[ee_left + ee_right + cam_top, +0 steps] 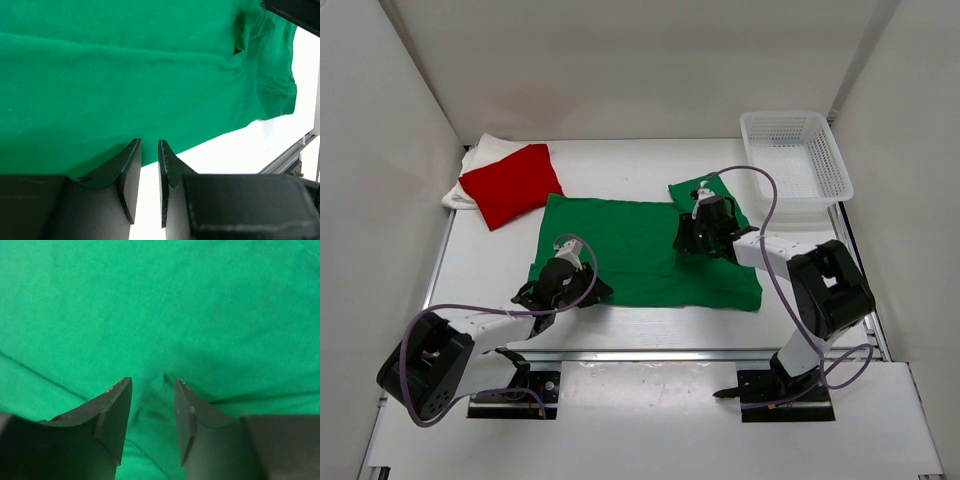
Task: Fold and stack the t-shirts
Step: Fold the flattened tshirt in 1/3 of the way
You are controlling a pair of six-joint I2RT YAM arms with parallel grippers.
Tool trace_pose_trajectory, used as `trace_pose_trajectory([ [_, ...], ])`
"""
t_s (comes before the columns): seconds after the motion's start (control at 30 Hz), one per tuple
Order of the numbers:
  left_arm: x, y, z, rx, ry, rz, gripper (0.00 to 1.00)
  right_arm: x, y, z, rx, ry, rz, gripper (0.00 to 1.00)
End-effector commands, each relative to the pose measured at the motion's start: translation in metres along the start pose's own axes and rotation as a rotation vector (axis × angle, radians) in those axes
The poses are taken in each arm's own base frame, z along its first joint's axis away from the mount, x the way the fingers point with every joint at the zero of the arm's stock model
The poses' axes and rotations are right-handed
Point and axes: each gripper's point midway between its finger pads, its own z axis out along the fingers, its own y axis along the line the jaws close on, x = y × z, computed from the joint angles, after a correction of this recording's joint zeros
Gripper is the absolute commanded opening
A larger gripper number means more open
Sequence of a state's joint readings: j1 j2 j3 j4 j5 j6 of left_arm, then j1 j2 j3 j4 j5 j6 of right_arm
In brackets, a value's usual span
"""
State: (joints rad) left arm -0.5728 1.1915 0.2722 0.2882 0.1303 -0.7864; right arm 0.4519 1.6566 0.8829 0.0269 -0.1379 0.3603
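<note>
The green shirt (640, 250) lies spread in the middle of the table (485, 270). The left claw (149, 142) sits narrow and empty at its near edge. The right claw (151, 382), half wide, could snag and rumple it.

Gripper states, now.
Left gripper: narrowly open at the near edge of the green t-shirt, holding nothing.
Right gripper: open over the green t-shirt, holding nothing.

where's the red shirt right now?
Top view: the red t-shirt lies folded at the far left of the table, on top of the white t-shirt, beside the far-left corner of the green t-shirt.
</note>
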Motion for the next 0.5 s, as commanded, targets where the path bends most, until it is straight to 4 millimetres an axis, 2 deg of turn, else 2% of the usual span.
trace_pose_trajectory([
  [0.0,-0.004,-0.002,-0.001,0.021,-0.017,0.002,0.32,-0.007,-0.001,0.006,0.033,-0.009,-0.038,0.36],
  [0.1,-0.004,0.001,0.000,0.011,-0.017,0.003,0.32,-0.010,-0.003,0.011,0.057,-0.009,-0.043,0.25],
  [0.17,-0.007,-0.001,0.001,0.016,-0.016,-0.004,0.32,-0.008,-0.003,0.014,0.078,0.013,-0.055,0.29],
  [0.2,-0.008,-0.001,0.001,0.017,-0.022,0.004,0.31,0.000,-0.008,0.016,0.102,0.050,-0.060,0.31],
  [0.3,-0.007,0.000,0.001,0.013,-0.020,-0.005,0.32,0.002,-0.003,0.018,0.111,0.052,-0.085,0.37],
  [0.43,-0.007,0.000,0.003,0.014,-0.017,-0.013,0.32,0.006,-0.001,0.018,0.108,0.057,-0.087,0.19],
  [0.47,-0.008,0.000,0.003,0.019,-0.020,-0.009,0.32,0.003,-0.001,0.018,0.110,0.045,-0.083,0.12],
])
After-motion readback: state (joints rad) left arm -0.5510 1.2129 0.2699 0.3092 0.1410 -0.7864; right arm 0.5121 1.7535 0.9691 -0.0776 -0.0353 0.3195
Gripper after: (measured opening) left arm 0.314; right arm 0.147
